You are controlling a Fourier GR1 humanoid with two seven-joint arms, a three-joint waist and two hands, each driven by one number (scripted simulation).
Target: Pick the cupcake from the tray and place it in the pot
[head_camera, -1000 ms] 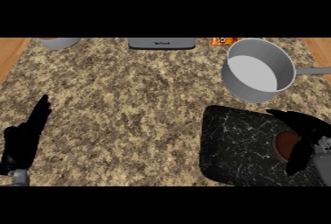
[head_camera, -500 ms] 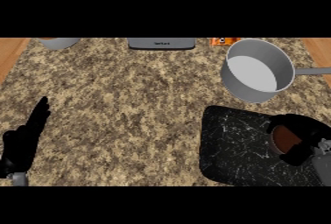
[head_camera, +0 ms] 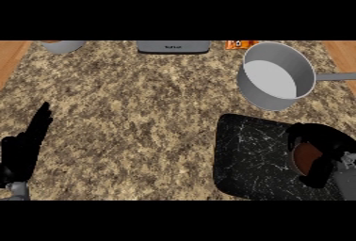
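Note:
A brown cupcake (head_camera: 304, 157) sits at the right side of the black marbled tray (head_camera: 254, 157) in the head view. My right hand (head_camera: 327, 143) is curled round the cupcake, with fingers arching over its top and far side. The grey pot (head_camera: 277, 75) stands beyond the tray at the upper right, its handle pointing right, and its inside is bare. My left hand (head_camera: 24, 146) rests open at the lower left edge, fingers pointing up, away from everything.
A grey bowl (head_camera: 61, 45) and a grey appliance (head_camera: 173, 46) stand along the counter's far edge, with an orange item (head_camera: 240, 44) beside the pot. Wooden strips flank the speckled counter (head_camera: 139, 103) at both sides.
The right hand has closed in round the cupcake and stayed at about the same place over the tray. The left hand has stayed still.

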